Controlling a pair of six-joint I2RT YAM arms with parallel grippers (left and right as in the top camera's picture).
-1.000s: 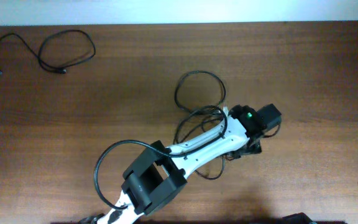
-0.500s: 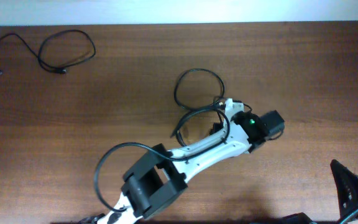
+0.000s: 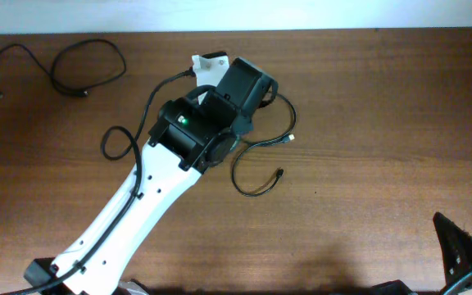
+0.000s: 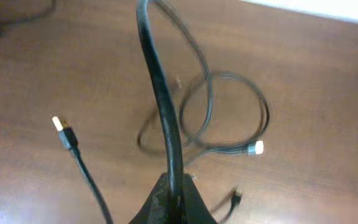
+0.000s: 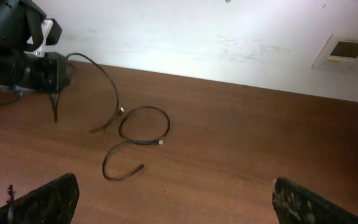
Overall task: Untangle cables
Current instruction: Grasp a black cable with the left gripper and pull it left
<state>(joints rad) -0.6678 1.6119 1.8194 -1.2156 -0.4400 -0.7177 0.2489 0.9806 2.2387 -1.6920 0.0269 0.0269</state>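
Note:
My left gripper [image 4: 171, 202] is shut on a thin black cable [image 4: 160, 93], lifted above the table's back middle. A cable end with a gold plug [image 4: 59, 123] hangs at the left of it. Below, a looped cable [image 4: 235, 118] with a pale tip [image 4: 258, 148] lies on the wood. From overhead, the left arm [image 3: 195, 131] covers part of the tangle; a gold tip [image 3: 292, 138] and a curled cable [image 3: 256, 176] show to its right. A separate cable [image 3: 60, 70] lies at the far left. My right gripper [image 5: 176, 208] is open, high at the front right, away from the cables [image 5: 143, 127].
A pale wall [image 5: 229, 37] with a small wall panel [image 5: 344, 51] runs behind the wooden table [image 3: 383, 106]. The right gripper [image 3: 465, 258] shows in the overhead view's bottom right corner.
The left gripper has shut on a cable and swung from the table's middle right up toward the back, lifting the cable. The right gripper has come into the corner and stayed open.

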